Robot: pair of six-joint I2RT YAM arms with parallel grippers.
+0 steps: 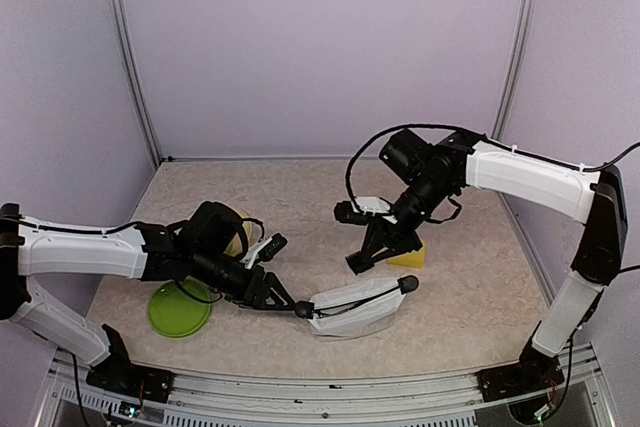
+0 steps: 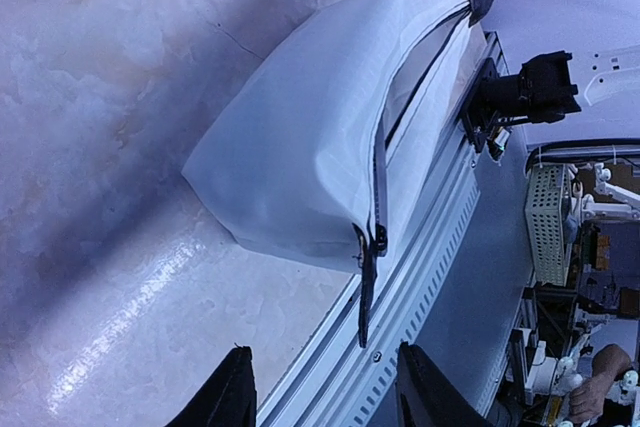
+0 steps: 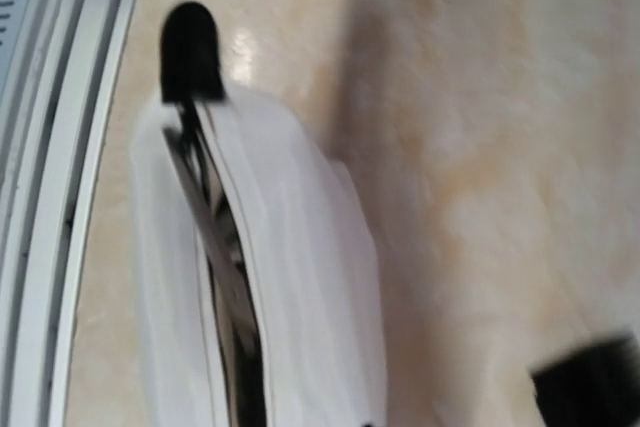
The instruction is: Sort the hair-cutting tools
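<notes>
The white zip pouch (image 1: 352, 311) lies near the front edge with its zip open. In the right wrist view a steel scissor blade (image 3: 212, 247) shows inside the pouch's (image 3: 300, 277) slot. My left gripper (image 1: 287, 301) is open at the pouch's left black end (image 1: 303, 309). In the left wrist view the black pull tab (image 2: 367, 292) hangs between my spread fingers (image 2: 225, 399) without touching them. My right gripper (image 1: 377, 252) hovers open and empty above the pouch; only one finger (image 3: 590, 387) shows in its own blurred view.
A green plate (image 1: 180, 310) sits at the front left, and a pale yellow bowl (image 1: 236, 232) stands behind my left wrist. A yellow block (image 1: 409, 256) lies under my right gripper. The metal front rail (image 2: 420, 287) runs close beside the pouch (image 2: 300, 157).
</notes>
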